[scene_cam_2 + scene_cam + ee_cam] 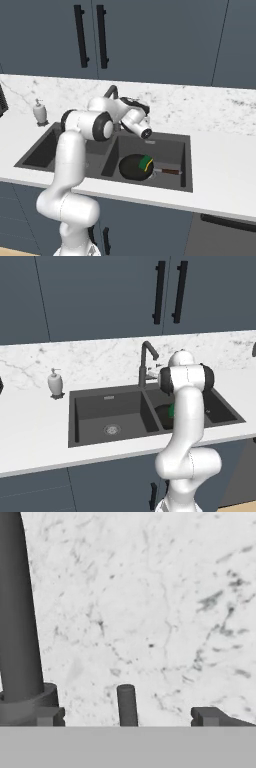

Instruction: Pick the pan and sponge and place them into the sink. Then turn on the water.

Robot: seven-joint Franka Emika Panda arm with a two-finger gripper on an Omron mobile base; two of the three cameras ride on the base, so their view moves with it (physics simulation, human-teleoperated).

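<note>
I'm holding the arm bent over the sink [186,150], gripper [127,716] fingers spread, empty, facing the faucet [145,363]; one pan [134,167], one sponge [145,163] lying inside.

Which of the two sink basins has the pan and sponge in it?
The basin right of the central wall: the pan lies there with the sponge on it. The left basin shows a bare drain.
</note>
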